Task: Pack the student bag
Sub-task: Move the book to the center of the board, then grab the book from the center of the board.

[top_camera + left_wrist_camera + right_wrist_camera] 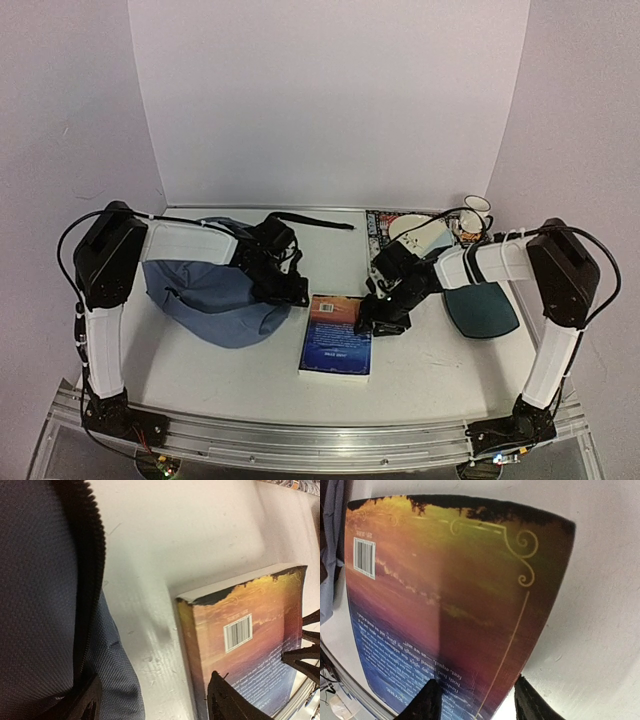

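Student bag (212,292) slumped flat, slate-blue; zipper (91,570) apparently open.

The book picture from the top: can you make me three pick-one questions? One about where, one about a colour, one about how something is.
1. Where is the book?
A. on the table beside the bag
B. inside the bag
C. under the bag

2. What colour is the bag?
A. red
B. slate-blue
C. yellow

3. How is the book?
A. standing upright
B. open at the pages
C. lying flat and shut

Answers:
1 A: it lies on the white table just right of the bag.
2 B: its fabric is greyish blue.
3 C: its back cover, with the barcode, faces up.
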Controlling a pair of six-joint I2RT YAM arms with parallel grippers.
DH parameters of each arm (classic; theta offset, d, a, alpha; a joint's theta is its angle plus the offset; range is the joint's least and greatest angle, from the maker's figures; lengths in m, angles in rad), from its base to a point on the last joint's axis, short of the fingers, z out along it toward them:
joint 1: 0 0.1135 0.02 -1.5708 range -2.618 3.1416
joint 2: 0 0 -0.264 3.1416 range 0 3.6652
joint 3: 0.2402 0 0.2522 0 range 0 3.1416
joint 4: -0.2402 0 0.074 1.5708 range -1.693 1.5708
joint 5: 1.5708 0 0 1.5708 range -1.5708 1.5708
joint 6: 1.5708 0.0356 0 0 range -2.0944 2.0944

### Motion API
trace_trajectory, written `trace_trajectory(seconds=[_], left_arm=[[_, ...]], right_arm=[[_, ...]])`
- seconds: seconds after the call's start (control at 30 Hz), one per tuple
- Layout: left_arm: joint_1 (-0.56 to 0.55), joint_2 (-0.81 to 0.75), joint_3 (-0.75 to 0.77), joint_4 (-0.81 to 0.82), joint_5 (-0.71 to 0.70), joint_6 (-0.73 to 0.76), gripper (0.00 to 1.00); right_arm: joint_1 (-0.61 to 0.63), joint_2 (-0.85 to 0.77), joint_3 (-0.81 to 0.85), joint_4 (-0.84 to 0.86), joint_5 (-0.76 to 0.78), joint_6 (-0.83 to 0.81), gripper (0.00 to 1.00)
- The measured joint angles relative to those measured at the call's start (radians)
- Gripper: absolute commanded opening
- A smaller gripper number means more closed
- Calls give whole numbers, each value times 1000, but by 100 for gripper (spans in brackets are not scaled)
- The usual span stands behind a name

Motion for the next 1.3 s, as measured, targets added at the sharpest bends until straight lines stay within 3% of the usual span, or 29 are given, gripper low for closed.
trace_trajectory(seconds=[0.17, 0.5, 0.8, 1.3], left_arm=[[18, -49, -18, -40, -9, -9, 73], [-80, -83, -14, -55, 58, -34, 66], [-75, 37, 1, -53, 140, -34, 56], [-61, 50, 7, -29, 202, -90, 41]], right_arm=[[2, -27, -26, 1, 24, 55, 61], [3, -50, -86, 98, 22, 160, 60], [3, -44, -101, 178, -8, 209, 59], [-10, -36, -113, 239, -62, 306, 48]])
